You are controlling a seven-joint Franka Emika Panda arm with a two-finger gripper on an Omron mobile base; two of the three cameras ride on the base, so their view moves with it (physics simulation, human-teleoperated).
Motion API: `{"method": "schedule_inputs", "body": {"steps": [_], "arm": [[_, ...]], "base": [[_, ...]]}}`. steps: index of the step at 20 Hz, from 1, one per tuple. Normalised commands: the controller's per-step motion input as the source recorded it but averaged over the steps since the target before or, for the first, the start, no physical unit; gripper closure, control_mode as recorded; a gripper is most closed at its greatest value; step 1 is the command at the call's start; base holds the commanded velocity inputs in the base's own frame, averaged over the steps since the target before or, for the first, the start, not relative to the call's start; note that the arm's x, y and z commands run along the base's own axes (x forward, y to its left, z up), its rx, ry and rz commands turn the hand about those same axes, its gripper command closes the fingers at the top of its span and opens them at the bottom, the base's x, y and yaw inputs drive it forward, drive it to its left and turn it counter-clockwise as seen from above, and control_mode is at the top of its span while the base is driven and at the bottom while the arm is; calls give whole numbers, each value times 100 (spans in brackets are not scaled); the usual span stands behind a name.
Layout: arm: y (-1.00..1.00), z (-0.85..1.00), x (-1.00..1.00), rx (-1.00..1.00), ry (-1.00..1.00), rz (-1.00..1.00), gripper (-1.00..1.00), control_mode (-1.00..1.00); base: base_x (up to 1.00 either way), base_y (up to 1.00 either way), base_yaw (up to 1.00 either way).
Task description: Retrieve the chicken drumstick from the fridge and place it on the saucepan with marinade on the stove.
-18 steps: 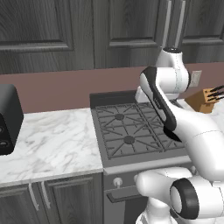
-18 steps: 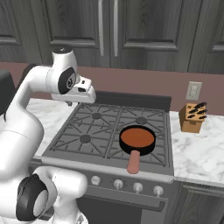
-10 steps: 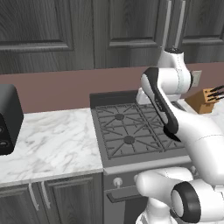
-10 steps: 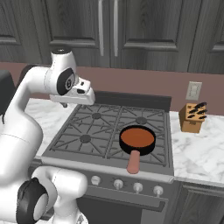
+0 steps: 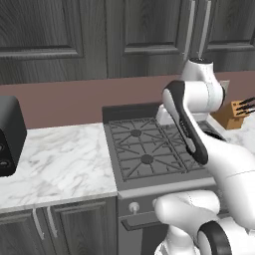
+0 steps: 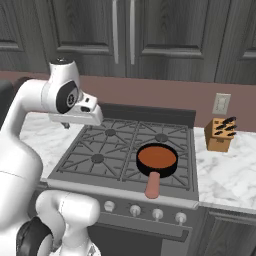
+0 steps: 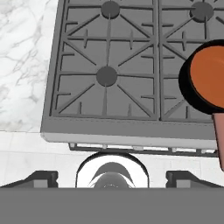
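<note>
The saucepan with marinade [image 6: 157, 159] stands on the front right burner of the stove [image 6: 107, 150], its pale handle pointing toward the knobs. In the hand view the saucepan [image 7: 209, 78] is cut off at the right edge and the stove's [image 7: 105, 76] left burners lie below the hand. My gripper [image 7: 112, 177] hangs above the stove's front left edge, open, with its fingertips [image 7: 41, 177] far apart and nothing between them. The white hand [image 6: 80, 112] is left of the pan and apart from it. The chicken drumstick and the fridge are out of view.
A wooden knife block [image 6: 220, 135] stands on the marble counter right of the stove, below a wall outlet [image 6: 221, 104]. A black appliance [image 5: 10, 134] sits on the left counter [image 5: 60, 159]. Dark cabinets run above and below.
The hand has drifted slightly to the left over the stove. The pan and the other things have not moved.
</note>
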Motion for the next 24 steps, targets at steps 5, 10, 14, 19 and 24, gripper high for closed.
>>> {"method": "schedule_inputs", "body": {"steps": [5, 10, 14, 19, 24], "arm": [[93, -1, -90, 0, -4, -4, -100, -100], [100, -3, -62, -1, -3, -9, -100, -100], [56, 19, 28, 0, -52, -11, -100, -100], [14, 0, 38, 0, -26, -2, -100, -100], [0, 0, 0, 0, 0, 0, -100, -100]], "base": [[0, 0, 0], [0, 0, 0], [0, 0, 0], [0, 0, 0], [0, 0, 0]]}}
